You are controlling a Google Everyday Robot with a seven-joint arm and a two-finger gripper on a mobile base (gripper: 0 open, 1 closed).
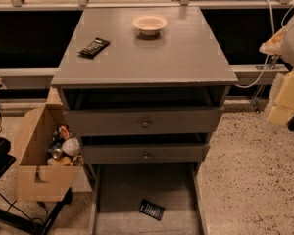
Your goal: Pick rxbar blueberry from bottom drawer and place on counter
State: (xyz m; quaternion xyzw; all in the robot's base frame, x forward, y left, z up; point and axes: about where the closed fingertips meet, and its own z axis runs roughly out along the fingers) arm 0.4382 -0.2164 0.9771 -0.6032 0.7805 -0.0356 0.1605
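The rxbar blueberry (152, 209), a small dark wrapper with fine white print, lies flat on the floor of the bottom drawer (117, 190), right of its middle. The bottom drawer is pulled out toward me, a long shallow grey tray. The counter (176, 58) is the flat grey top of the cabinet. My gripper (280, 104) shows as pale yellowish parts at the right edge of the view. It is well to the right of the cabinet, level with the upper drawers and far from the bar.
A longer black bar (94, 47) and a shallow pale bowl (149, 23) sit on the counter. Two upper drawers with round knobs (145, 123) are partly out. A cardboard box (39, 155) with cans stands left of the cabinet. The floor is speckled (250, 180).
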